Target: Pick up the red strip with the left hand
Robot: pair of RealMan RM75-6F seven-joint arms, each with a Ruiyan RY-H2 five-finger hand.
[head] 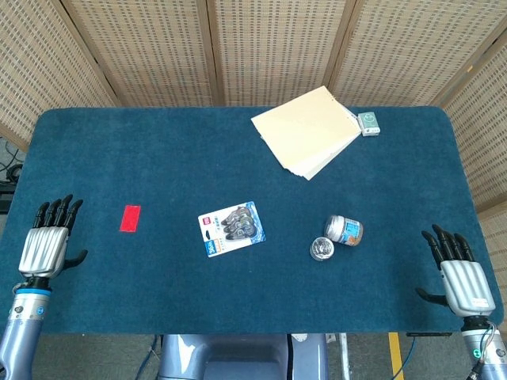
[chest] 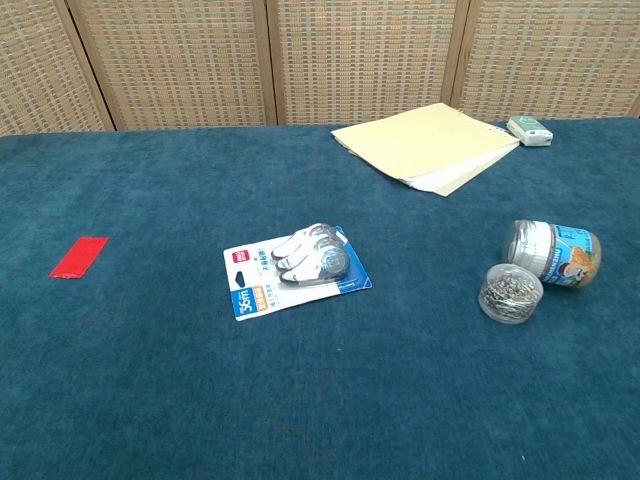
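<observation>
A: Red strip?

B: Flat red rectangular strip (head: 130, 218) lying on the blue felt tabletop (head: 158, 150), toward the left edge, nothing touching it.

A: Left robot hand?

B: Left robot hand (head: 49, 241) at the left edge, near the front corner. Fingers apart, holding nothing. Near the strip, clear gap between them.

A: Right one?

B: Right robot hand (head: 459, 269) by the front right corner. Fingers spread, empty.

A: Other items?

B: Blue blister card of correction tapes (head: 230, 228) mid-table. Toward the right, a small clear jar on its side (head: 344, 229), with a round clear dish of metal clips (head: 322, 249) just beside it. Cream paper folders (head: 309, 131) toward the far edge, a small white-green box (head: 368, 123) at their right corner.
</observation>
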